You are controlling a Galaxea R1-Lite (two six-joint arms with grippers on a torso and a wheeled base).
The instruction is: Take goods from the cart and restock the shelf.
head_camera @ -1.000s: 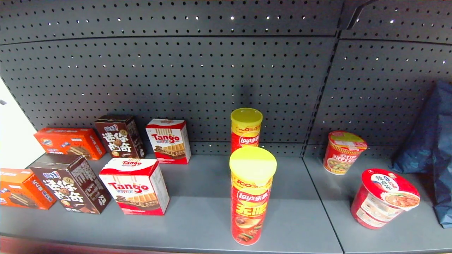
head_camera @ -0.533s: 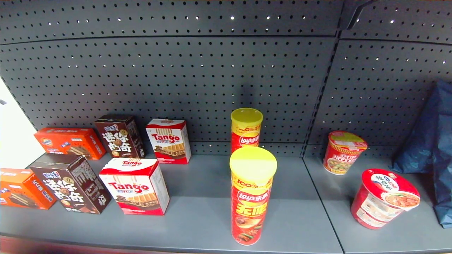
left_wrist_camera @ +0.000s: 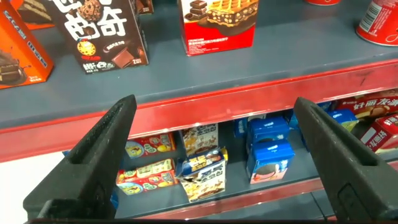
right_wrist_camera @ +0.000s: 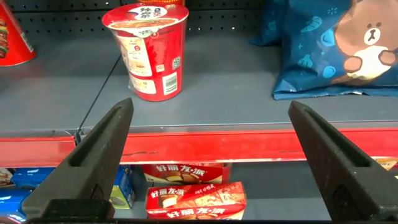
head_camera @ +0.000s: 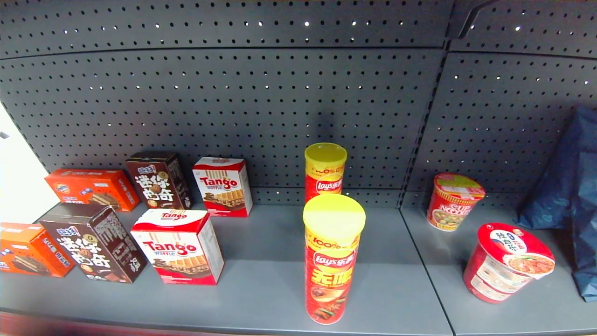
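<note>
Left hand (left_wrist_camera: 211, 163): released, fingers spread wide, nothing between them; out in front of the shelf (left_wrist_camera: 205, 71), facing its red front edge (left_wrist_camera: 261, 93).
Right hand (right_wrist_camera: 210, 163): likewise released and empty, before the shelf's right end.
Lower tier: small boxes (left_wrist_camera: 199, 168) and blue packs (left_wrist_camera: 267, 149) under the red front edge.
Front row, left to right: orange box (head_camera: 25, 254), brown box (head_camera: 95, 245), wafer box (head_camera: 179, 247), chip can (head_camera: 332, 261), noodle bowl (head_camera: 506, 263); all upright, apart from one another.
Back row: second orange box (head_camera: 91, 186), second brown box (head_camera: 158, 179), second wafer box (head_camera: 224, 186), second chip can (head_camera: 325, 170), noodle cup (head_camera: 452, 200), close to the pegboard (head_camera: 233, 102).
Far right: blue bag (head_camera: 569, 186), slumped against the pegboard.
Stage, as a guess: between items, next piece to be fetched from the cart, with bare gaps in both rows to fill.
Chip can handling: likely light, stiff, smooth; tall and tippy, so best taken around mid-body and set down straight.
Box handling: likely light, thin card, easily dented; best gripped across the narrow sides, gently.
Noodle bowl handling: likely light, tapered, thin lid; best held around the wall below the rim.
Blue bag handling: likely soft, slippery, crushable; loose grip near an upper corner.
</note>
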